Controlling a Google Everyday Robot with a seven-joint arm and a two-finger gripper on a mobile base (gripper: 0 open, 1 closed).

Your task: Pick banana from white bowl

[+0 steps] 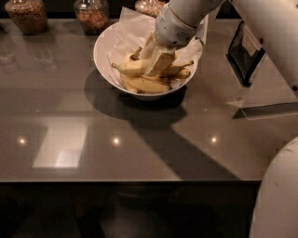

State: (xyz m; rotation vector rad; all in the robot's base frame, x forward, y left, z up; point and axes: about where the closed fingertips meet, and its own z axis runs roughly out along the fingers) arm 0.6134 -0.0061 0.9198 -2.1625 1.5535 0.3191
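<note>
the gripper (153,65) is down inside the bowl (100,55), at the end of a white arm (182,18) that slants in from the upper right of the view, and its pale tip lies across the middle of the banana (129,69), touching or just over it; i cannot tell whether the gripper is wide, narrow or holding the banana. the banana lies in the bowl, running crosswise under the gripper, with its dark pointed end sticking out to the gripper's left and its other end passing behind the gripper toward the right. a second plump banana (146,85) lies just in front of the gripper, nearer the camera, along the bowl's near wall, and a thinner one (184,73) sits just right of the gripper. crinkled white paper (125,29) lines the bowl and rises behind and to the left of the gripper. the bowl stands on a glossy grey table (139,148) and throws a dark shadow toward the camera. beyond the gripper, along the far edge, stand three glass jars of brown grains: one (28,15) well to the left, one (91,16) nearer, and one (148,5) just behind the arm. well to the gripper's right a dark framed panel (242,46) leans upright
</note>
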